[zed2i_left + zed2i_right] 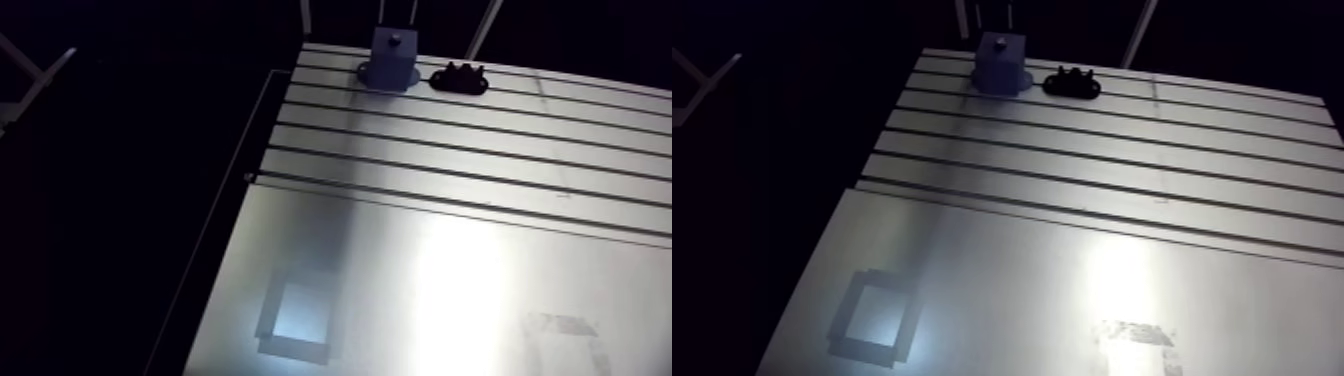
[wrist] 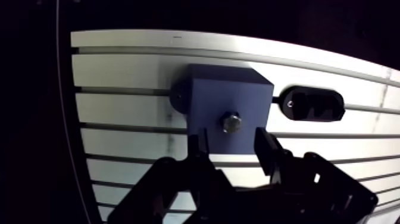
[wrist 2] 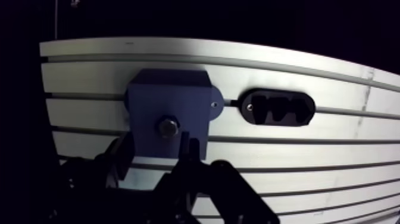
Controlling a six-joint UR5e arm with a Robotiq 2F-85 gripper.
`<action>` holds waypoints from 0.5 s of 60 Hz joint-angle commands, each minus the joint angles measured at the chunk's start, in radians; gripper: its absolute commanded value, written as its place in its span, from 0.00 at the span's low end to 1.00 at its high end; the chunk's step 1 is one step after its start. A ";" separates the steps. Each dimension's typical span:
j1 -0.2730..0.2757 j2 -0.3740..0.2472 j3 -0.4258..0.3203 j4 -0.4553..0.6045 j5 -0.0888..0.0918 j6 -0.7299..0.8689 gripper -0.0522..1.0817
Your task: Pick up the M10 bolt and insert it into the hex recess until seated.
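Blue block (image 2: 229, 101) holds the M10 bolt (image 2: 232, 123), seemingly already seated, its axis pointing up toward the gripper (image 2: 233, 150), just ahead of and between the gripper's empty, spread fingers.

Your arm view looked down from high and well back, across the table (image 1: 450, 250) toward its far edge, where the blue block (image 1: 392, 58) and the black holder (image 1: 458, 77) beside it showed small. Your wrist view sat close above that same block, facing down past the claw (image 2: 231, 143). Both views shared the block, the holder and the slotted strip of table around them.
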 commanded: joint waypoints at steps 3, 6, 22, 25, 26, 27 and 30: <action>0.000 0.000 0.017 -0.047 -0.002 -0.048 0.47; -0.002 0.003 0.020 -0.047 0.000 -0.056 0.47; -0.005 0.000 0.026 -0.050 0.001 -0.066 0.48; -0.005 0.000 0.025 -0.050 0.003 -0.066 0.48; -0.005 0.000 0.025 -0.050 0.003 -0.066 0.48; -0.006 0.000 0.026 -0.049 0.004 -0.066 0.48; -0.006 0.000 0.025 -0.048 0.005 -0.066 0.48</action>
